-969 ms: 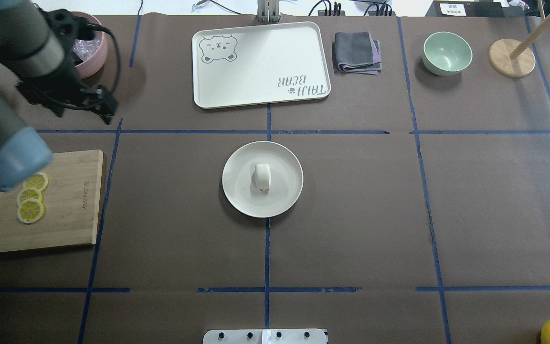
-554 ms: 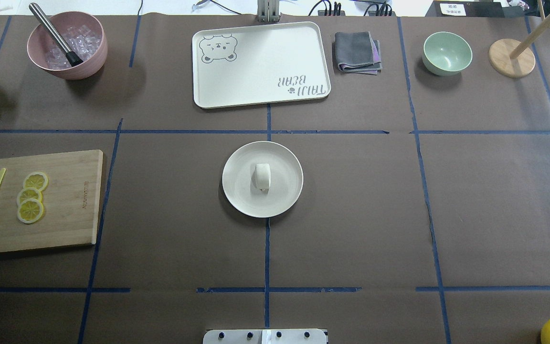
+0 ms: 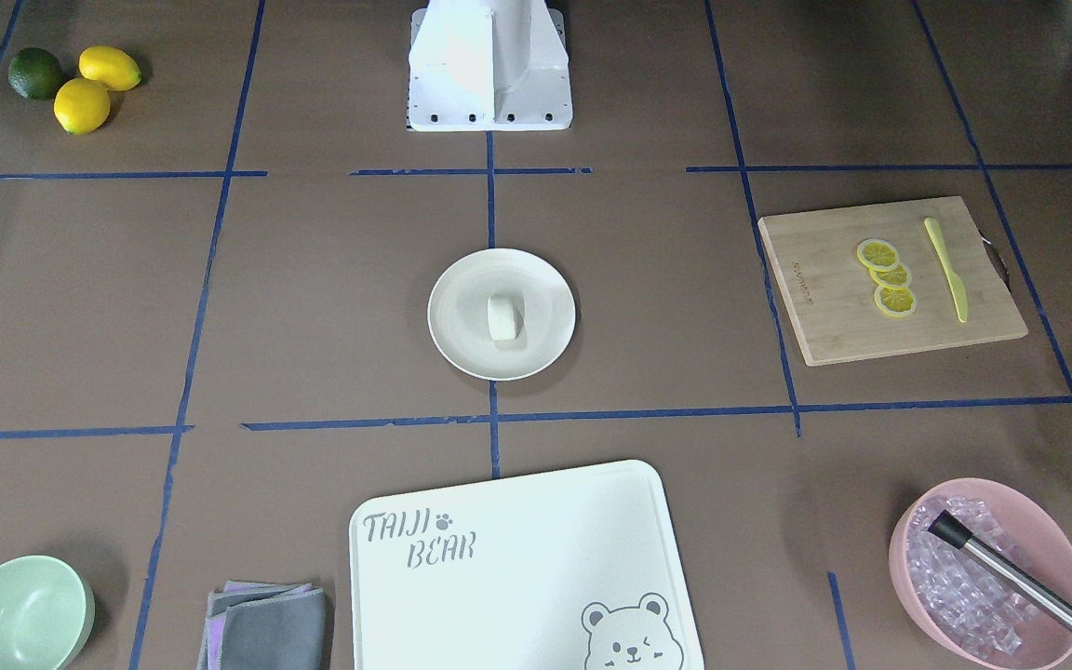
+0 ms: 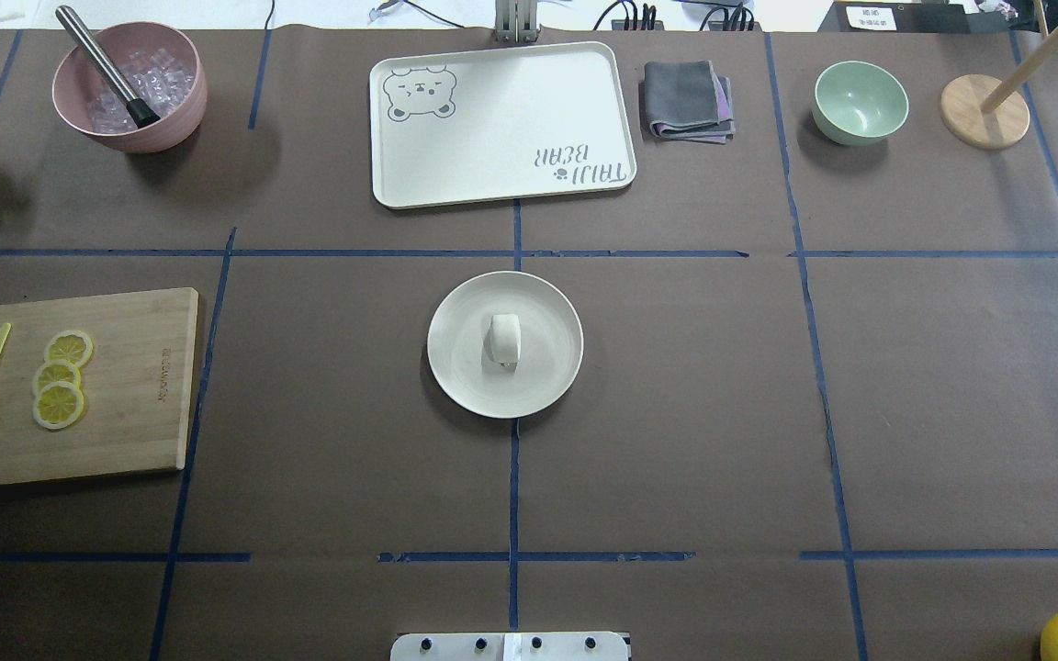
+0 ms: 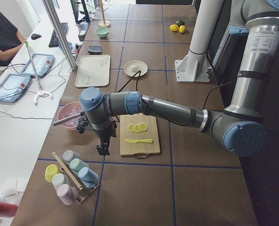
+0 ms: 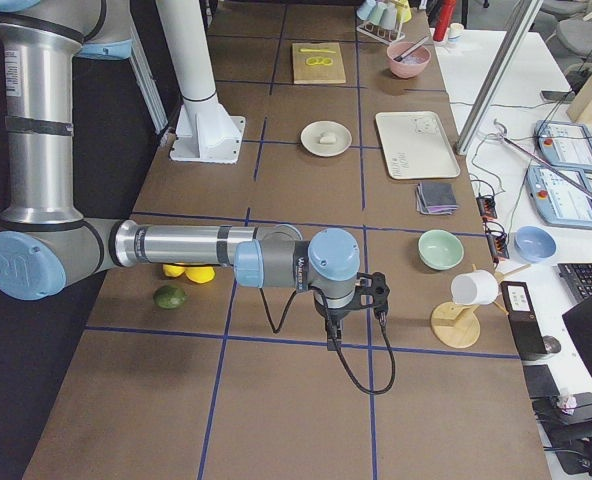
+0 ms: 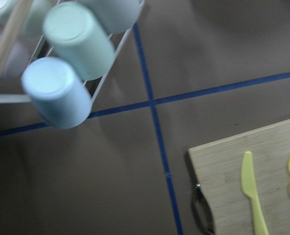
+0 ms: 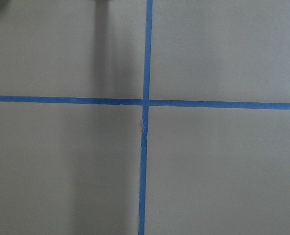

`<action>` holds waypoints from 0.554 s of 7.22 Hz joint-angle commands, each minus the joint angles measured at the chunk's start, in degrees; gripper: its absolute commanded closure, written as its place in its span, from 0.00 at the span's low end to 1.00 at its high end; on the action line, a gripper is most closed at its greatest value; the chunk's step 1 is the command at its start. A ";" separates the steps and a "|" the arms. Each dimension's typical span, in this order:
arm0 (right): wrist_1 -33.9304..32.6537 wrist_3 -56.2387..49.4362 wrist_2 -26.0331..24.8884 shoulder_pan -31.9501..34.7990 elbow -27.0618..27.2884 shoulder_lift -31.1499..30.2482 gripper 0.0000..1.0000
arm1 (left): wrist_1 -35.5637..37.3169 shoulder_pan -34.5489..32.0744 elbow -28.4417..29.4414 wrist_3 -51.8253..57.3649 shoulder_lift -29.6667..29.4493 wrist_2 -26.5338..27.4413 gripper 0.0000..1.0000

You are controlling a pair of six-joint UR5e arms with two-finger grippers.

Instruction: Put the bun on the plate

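The small white bun (image 4: 503,340) lies in the middle of the round cream plate (image 4: 455,376) at the table's centre, with nothing touching it. The front-facing view shows the same bun (image 3: 502,317) on the plate (image 3: 458,346). My left gripper (image 5: 102,149) shows only in the left side view, hanging beyond the cutting board near a cup rack, far from the plate. My right gripper (image 6: 333,340) shows only in the right side view, high over bare table at the other end. I cannot tell whether either one is open or shut.
A wooden cutting board (image 4: 139,386) with lemon slices and a yellow knife lies left. At the back stand a pink ice bowl (image 4: 129,87), a bear-printed tray (image 4: 501,124), a folded cloth (image 4: 687,99) and a green bowl (image 4: 860,101). A cup rack (image 5: 71,176) stands by the left gripper.
The left arm, which filled the overhead view's left edge a second ago, has moved out of that view to the left. The bun and the plate have not moved.
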 commanded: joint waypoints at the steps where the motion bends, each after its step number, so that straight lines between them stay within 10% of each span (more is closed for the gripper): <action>1: 0.44 -0.05 0.07 -0.02 0.00 0.10 0.00 | -2.58 -2.50 5.37 2.08 2.01 -3.02 0.00; 4: 2.11 0.03 -0.01 0.06 0.00 -0.16 0.00 | -13.71 -2.41 4.50 -6.94 7.82 -2.93 0.00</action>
